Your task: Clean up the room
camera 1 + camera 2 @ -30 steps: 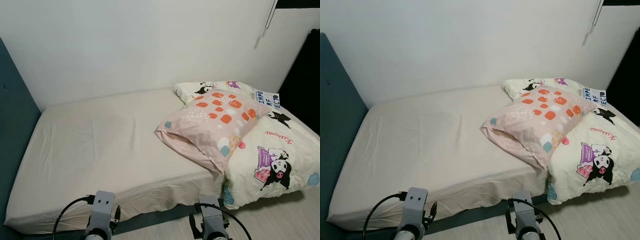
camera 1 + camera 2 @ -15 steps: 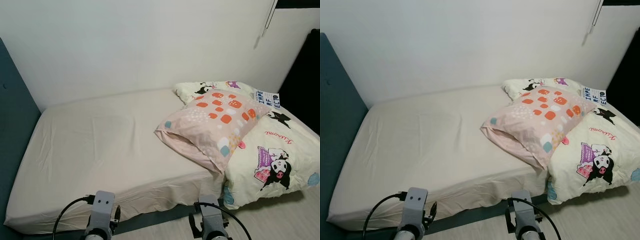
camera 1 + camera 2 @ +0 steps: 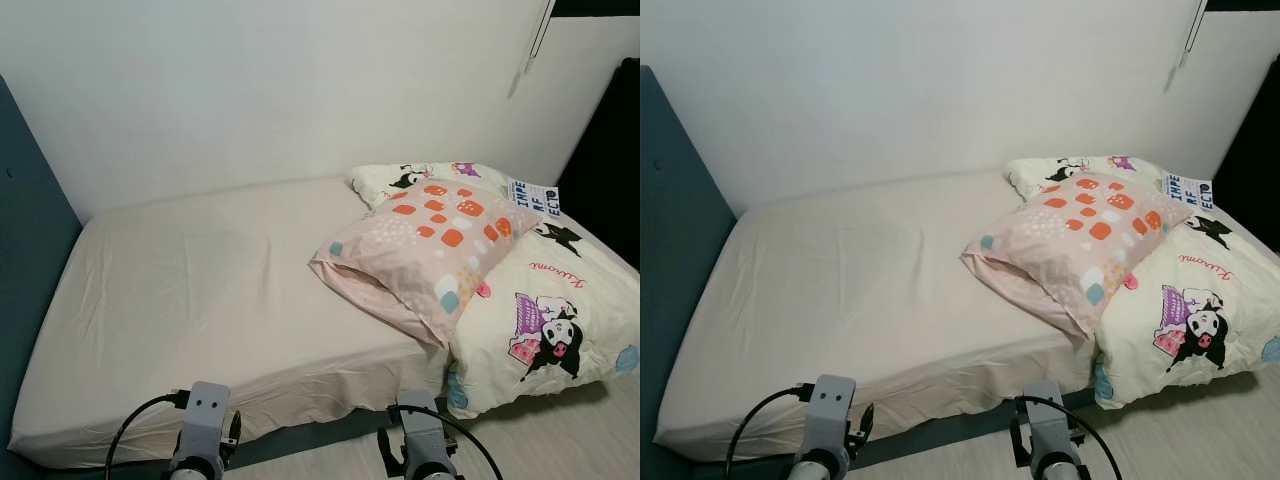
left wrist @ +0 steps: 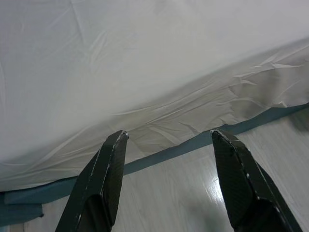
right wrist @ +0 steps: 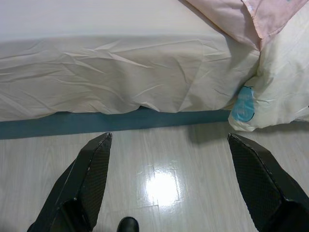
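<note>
You are standing at the long side of the bed (image 3: 200,300), and nothing is in hand yet — this reads as the pause before the bedding gets sorted. The left gripper (image 4: 166,145) hangs low over the floor (image 5: 159,183) by the sheet's hem, its two fingers spread wide with nothing between them; the right gripper (image 5: 166,145) is the same, wide apart and empty, pointing at the bed's base just short of the hanging corner of the quilt (image 3: 545,320).

The things to tidy sit to your right. The pink pillow (image 3: 425,250) lies tilted, resting on the cartoon-print quilt, which is bunched at that end and sags over the mattress edge toward the floor. A second printed cushion (image 3: 420,178) seems to sit behind the pink one against the wall (image 3: 250,90) (it may be part of the quilt, I cannot tell).

My guess at the next move: raise the right arm and take the pink pillow by its near corner, then carry it left toward the blue headboard (image 3: 30,250).

Room is fair — the sheet is bare across the left and middle. Mind the mattress edge right before both grippers, and the dark object (image 3: 610,160) at the far right, which closes off that side.
</note>
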{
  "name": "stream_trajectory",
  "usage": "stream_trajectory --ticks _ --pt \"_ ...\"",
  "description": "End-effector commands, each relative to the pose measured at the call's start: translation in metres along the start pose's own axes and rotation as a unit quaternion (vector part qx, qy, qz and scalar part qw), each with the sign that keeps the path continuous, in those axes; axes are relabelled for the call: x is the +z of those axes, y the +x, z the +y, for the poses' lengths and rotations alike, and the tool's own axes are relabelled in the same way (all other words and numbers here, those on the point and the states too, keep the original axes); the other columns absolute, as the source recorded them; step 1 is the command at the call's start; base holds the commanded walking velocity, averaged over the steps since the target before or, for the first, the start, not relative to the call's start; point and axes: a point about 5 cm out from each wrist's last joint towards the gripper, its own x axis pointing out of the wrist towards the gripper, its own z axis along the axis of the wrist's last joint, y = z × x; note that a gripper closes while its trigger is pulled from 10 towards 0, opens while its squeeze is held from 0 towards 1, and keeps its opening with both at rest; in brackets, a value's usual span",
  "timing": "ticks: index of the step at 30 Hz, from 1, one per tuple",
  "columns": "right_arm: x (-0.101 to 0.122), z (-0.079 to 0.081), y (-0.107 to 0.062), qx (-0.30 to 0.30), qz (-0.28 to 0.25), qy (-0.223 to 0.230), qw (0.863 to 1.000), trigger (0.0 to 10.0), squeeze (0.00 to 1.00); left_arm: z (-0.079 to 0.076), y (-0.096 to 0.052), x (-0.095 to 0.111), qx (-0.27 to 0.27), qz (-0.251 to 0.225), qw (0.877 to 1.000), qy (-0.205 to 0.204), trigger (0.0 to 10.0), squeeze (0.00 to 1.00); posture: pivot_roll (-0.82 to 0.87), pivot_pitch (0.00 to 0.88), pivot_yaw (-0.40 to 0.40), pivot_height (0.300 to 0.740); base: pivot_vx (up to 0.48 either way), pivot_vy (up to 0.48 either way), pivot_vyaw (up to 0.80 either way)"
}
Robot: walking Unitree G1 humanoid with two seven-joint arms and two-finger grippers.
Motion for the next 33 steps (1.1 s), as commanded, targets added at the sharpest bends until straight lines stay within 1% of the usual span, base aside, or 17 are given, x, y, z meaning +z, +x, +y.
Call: stream_trajectory --ticks 1,9,14,17,25,33 --pt "-0.0068 0.0014 -0.0016 0.002 0.016 -0.001 1.0 10.0 0.0 -0.0008 -0.0036 -0.008 -0.001 0.019 1.0 0.001 10.0 0.0 -0.03 0.127 -0.004 0.74 0.0 0.0 0.0" --pt "-0.0081 0.0025 -0.002 0.001 0.021 0.008 1.0 10.0 0.0 -0.0005 -0.0029 -0.0075 -0.003 0.019 1.0 0.003 10.0 0.0 -0.03 0.125 -0.003 0.74 0.0 0.0 0.0" --pt "-0.0037 -0.0019 0.0013 0.002 0.016 -0.002 1.0 10.0 0.0 -0.0028 0.0018 -0.0023 0.002 0.012 1.0 -0.003 10.0 0.0 -0.03 0.125 -0.019 0.74 0.0 0.0 0.0" --pt "0.0009 -0.0039 0.0029 0.002 0.01 0.002 1.0 10.0 0.0 -0.005 0.0022 -0.0022 0.003 0.013 1.0 -0.007 10.0 0.0 -0.05 0.133 -0.019 0.74 0.0 0.0 0.0" --pt "-0.0011 -0.0019 0.0004 0.002 0.012 0.011 1.0 10.0 0.0 -0.0056 0.0005 -0.0053 -0.006 0.019 1.0 -0.002 10.0 0.0 -0.06 0.14 0.005 0.74 0.0 0.0 0.0" --pt "-0.006 -0.0029 -0.002 0.0 0.019 0.017 1.0 10.0 0.0 -0.0047 0.0011 -0.0049 -0.008 0.019 1.0 0.0 10.0 0.0 -0.05 0.141 0.005 0.74 0.0 0.0 0.0"
